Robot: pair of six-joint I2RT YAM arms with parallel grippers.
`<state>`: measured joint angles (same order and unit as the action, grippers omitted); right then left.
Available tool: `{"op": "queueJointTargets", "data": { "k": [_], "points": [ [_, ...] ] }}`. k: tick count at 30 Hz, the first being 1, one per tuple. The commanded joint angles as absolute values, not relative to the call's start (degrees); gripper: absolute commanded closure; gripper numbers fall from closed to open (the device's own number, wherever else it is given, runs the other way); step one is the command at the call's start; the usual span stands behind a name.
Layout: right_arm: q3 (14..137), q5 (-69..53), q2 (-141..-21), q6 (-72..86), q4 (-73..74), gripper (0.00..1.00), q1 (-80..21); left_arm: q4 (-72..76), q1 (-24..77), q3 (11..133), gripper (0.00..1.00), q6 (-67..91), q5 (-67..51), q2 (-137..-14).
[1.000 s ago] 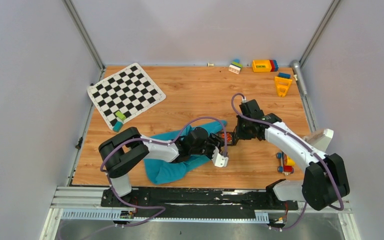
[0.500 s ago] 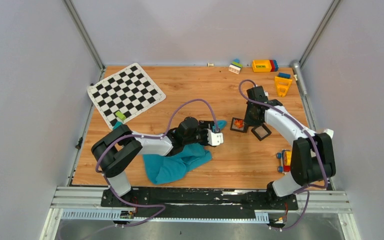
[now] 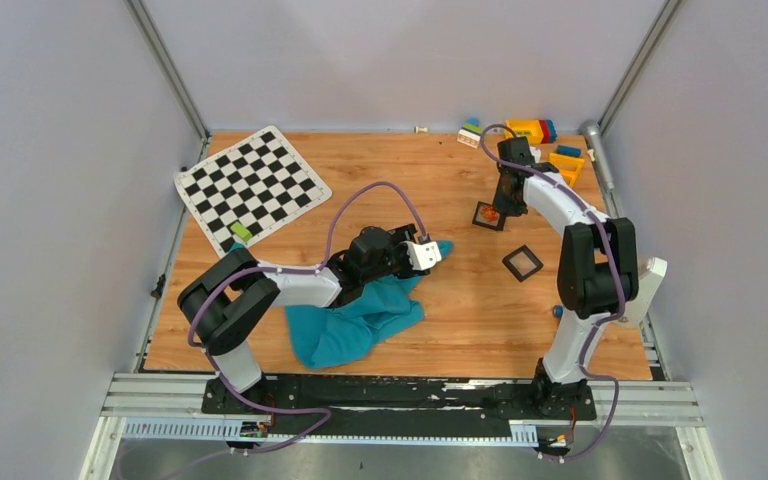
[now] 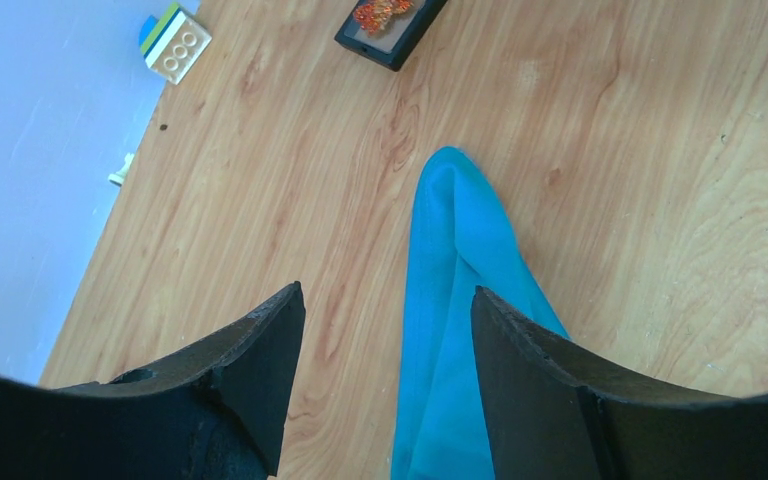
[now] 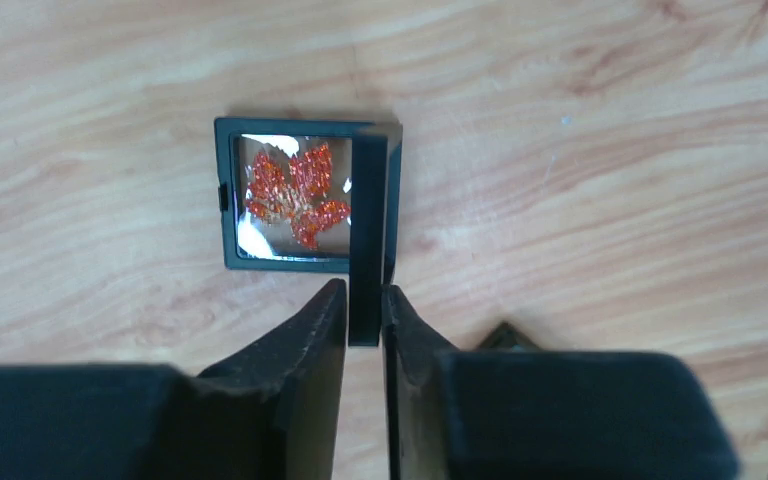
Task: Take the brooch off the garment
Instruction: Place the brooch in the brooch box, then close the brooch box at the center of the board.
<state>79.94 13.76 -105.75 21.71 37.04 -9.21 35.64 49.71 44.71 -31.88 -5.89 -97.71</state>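
On desk, right of centre, right jaws pinched on rim of black box holding orange leaf brooch; left jaws wide apart, empty, above teal garment.

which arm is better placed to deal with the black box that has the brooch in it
Right. The right gripper is pinched on the edge of the black box holding the orange brooch. The left gripper hangs open over the teal garment, well away from that box.
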Motion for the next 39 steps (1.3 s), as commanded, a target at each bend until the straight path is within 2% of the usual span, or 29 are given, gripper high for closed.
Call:
{"op": "queueJointTargets", "data": {
  "k": [1, 3, 6, 19, 26, 30, 34, 39],
  "points": [
    [83.9, 15.4, -110.6, 19.8, 36.2, 0.67, -9.5, 37.2, 49.4, 45.0, 0.31, -29.7, -5.3, -95.8],
    [84.8, 16.1, -111.2, 19.5, 36.4, 0.52, -10.3, 37.0, 49.4, 45.1, 0.31, -29.6, -5.5, -95.9],
    [85.2, 17.0, -110.5, 19.3, 36.7, 0.44, -11.0, 36.6, 49.4, 45.4, 0.31, -29.5, -6.1, -96.2],
    [83.6, 20.3, -107.0, 19.5, 36.7, 0.48, -11.1, 36.8, 49.4, 45.8, 0.31, -28.5, -6.2, -96.9],
    [84.2, 20.5, -107.5, 19.4, 36.7, 0.67, -11.7, 36.6, 49.4, 46.2, 0.32, -28.0, -6.5, -97.6],
    [84.2, 23.3, -107.7, 19.0, 36.9, 0.67, -13.3, 36.4, 49.4, 46.3, 0.33, -27.9, -6.6, -97.8],
    [85.3, 27.9, -108.6, 18.9, 38.7, 0.59, -14.8, 36.3, 49.4, 46.4, 0.33, -27.8, -6.8, -98.0],
    [86.7, 29.7, -109.9, 18.4, 39.6, 0.62, -16.2, 35.8, 49.4, 46.6, 0.34, -27.8, -7.2, -98.1]
  ]
}}
